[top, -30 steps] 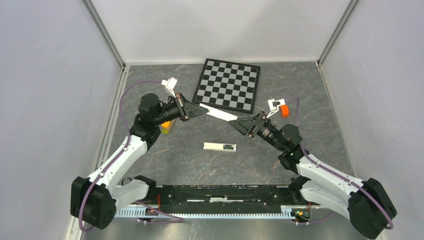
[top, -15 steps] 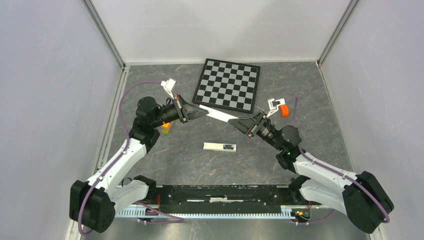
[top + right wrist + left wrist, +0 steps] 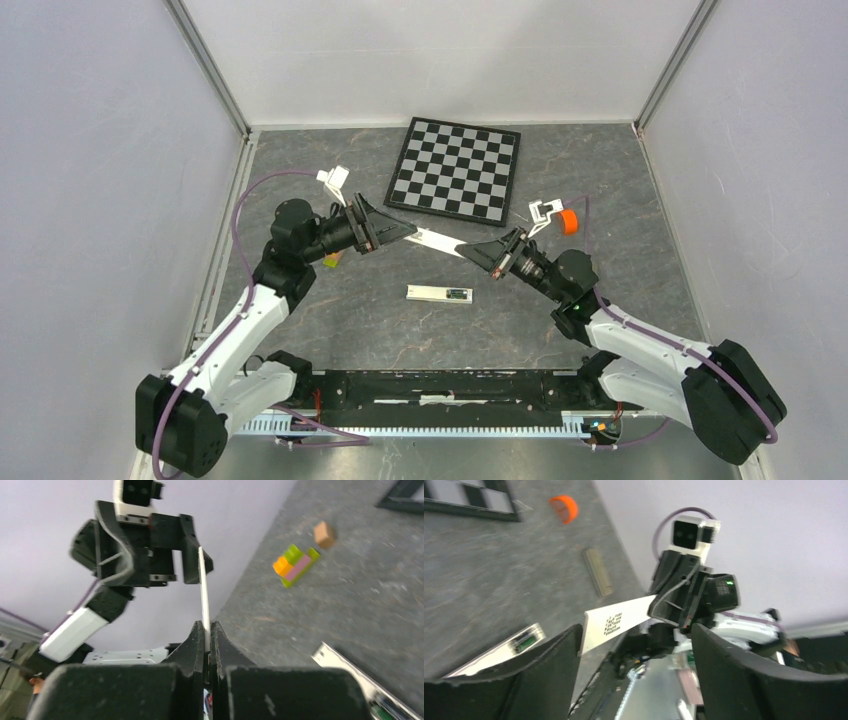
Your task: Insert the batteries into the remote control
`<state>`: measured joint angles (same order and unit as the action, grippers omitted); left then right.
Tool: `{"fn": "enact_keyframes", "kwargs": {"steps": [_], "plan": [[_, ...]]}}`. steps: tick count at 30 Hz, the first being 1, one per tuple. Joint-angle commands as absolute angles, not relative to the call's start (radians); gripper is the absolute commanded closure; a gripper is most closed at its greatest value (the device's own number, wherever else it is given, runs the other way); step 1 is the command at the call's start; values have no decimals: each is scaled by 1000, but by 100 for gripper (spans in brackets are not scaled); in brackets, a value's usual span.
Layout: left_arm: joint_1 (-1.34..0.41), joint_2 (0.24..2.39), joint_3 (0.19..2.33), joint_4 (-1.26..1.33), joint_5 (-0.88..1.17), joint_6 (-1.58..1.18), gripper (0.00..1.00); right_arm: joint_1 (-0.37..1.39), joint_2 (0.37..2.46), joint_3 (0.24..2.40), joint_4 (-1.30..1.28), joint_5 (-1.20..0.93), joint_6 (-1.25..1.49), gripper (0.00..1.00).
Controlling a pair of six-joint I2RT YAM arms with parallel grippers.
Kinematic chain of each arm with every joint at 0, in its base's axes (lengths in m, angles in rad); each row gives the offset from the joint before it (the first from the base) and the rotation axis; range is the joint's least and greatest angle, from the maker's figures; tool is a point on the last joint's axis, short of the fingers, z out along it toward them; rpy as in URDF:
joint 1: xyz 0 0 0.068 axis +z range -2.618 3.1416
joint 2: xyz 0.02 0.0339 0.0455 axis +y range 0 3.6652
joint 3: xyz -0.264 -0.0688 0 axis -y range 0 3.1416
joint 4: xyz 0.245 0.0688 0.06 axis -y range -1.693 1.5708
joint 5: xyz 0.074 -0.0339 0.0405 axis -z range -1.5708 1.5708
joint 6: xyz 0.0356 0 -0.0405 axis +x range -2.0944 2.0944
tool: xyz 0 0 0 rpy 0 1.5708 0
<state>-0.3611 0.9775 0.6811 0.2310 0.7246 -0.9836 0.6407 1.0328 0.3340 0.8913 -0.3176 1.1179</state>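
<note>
The remote control [image 3: 440,293] lies on its face mid-table, its pale back up, with a dark greenish patch in the recess at its right end [image 3: 526,641]. I cannot make out separate batteries. A thin white cover plate [image 3: 435,240] hangs above the table between the two arms. My right gripper [image 3: 472,250] is shut on its right end, seen edge-on [image 3: 202,595] between the pads. My left gripper [image 3: 408,232] stands open around the plate's other end [image 3: 616,622], with its fingers [image 3: 559,665] spread wide apart.
A chessboard [image 3: 458,168] lies at the back. An orange cap [image 3: 569,221] sits behind the right arm. Stacked coloured bricks [image 3: 295,565] and a brown cube [image 3: 324,534] lie under the left arm. A cream block [image 3: 598,571] rests on the mat.
The right gripper closed on the white plate's right end. The left gripper, shut on the plate before, has opened and let go of it. Both arms shifted slightly.
</note>
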Motion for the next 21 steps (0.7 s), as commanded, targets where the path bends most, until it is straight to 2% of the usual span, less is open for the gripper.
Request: {"fn": "enact_keyframes", "kwargs": {"steps": [1,6,15,17,21], "plan": [[-360,920,689,-107,455,-769,9,638,996,356,555,-276,982,100],[-360,954,623,-162,391,-777,5,637,1063,372,440,-326,939,100],[-362,1064,571,-179,373,-764,28,640,1225,378,471,-355,914,100],[-361,1089,562,-167,388,-761,35,639,1250,374,510,-369,932,100],[-362,1133,545,-140,412,-760,41,638,1287,367,563,-395,967,100]]}}
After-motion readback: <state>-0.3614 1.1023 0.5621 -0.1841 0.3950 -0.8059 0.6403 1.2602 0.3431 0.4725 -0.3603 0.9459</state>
